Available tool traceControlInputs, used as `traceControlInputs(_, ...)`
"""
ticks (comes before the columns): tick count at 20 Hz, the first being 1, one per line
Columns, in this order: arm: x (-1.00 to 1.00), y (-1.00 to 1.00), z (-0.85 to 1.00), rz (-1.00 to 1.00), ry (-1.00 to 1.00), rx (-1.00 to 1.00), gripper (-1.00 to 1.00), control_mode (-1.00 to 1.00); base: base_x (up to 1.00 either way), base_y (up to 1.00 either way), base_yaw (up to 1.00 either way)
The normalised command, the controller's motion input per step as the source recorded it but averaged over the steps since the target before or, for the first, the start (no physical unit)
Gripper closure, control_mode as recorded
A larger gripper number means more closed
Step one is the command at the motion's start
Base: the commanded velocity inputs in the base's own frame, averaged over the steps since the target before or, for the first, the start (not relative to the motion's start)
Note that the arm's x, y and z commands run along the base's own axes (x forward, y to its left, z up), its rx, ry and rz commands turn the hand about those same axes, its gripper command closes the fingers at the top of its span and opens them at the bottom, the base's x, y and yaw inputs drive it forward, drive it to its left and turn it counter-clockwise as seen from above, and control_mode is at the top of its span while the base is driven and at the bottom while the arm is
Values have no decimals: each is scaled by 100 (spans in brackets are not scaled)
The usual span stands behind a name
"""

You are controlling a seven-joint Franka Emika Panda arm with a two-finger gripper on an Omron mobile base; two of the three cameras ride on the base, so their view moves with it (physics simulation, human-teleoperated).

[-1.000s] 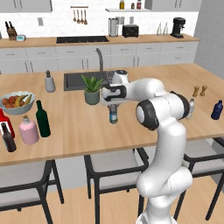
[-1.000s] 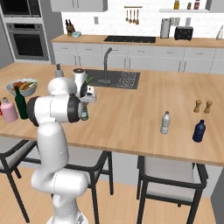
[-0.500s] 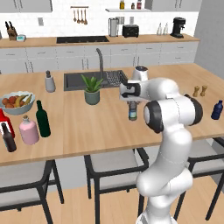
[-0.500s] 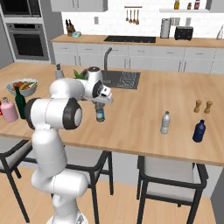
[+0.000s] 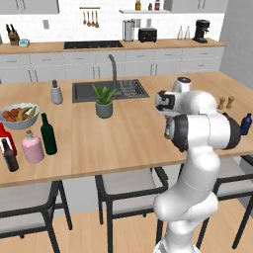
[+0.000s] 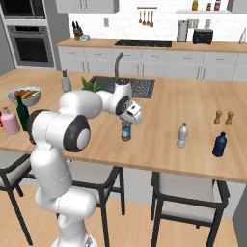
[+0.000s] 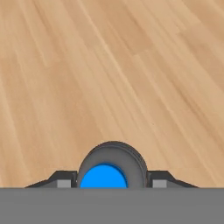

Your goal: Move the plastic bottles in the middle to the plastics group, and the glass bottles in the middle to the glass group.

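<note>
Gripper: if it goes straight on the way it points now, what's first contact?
Probably bare counter. The gripper points down with the water bottle between its fingers, so the bottle's base would likely touch the wood first. Nothing else shows in that line.

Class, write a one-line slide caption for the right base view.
Arm carries water bottle over the island toward the plastics group.

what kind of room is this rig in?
A rendered home kitchen: a wooden island counter with a built-in sink and curved faucet, a black wall oven, and hanging utensils above the stovetop.
</note>
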Motion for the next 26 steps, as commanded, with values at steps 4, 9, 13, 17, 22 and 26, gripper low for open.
traceControlInputs(4, -22, -96, 0, -23, 0, 4, 100, -100, 0, 0, 0)
traceControlInputs(9, -22, -100, 0, -23, 0, 3, 100, -100, 0, 0, 0)
traceControlInputs(13, -23, -92, 5, -19, 0, 0, 100, -100, 0, 0, 0)
traceControlInputs(17, -13, -94, 1, -18, 0, 0, 100, -100, 0, 0, 0)
traceControlInputs(22, -12, -89, 0, -14, 0, 0, 100, -100, 0, 0, 0)
traceControlInputs(26, -5, -73, 0, -8, -1, 0, 100, -100, 0, 0, 0)
